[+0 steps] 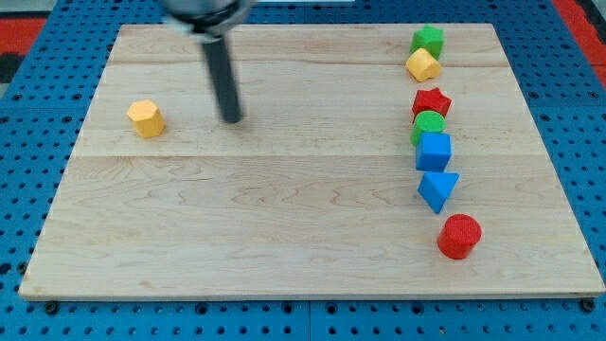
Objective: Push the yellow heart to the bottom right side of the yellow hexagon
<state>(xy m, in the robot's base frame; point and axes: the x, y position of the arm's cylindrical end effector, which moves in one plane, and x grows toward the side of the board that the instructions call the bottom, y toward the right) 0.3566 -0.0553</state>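
Observation:
The yellow hexagon (146,118) lies near the board's left edge, in the upper half. The yellow heart (423,64) lies far across the board at the upper right, just below a green star-like block (428,40) and touching it or nearly so. My tip (232,119) rests on the board to the right of the yellow hexagon, about level with it and with a gap between them. It is far to the left of the yellow heart and touches no block.
Below the heart, a column runs down the right side: a red star (431,101), a green round block (428,123), a blue cube (434,152), a blue triangle (437,189) and a red cylinder (460,236). The wooden board (284,237) lies on a blue pegboard.

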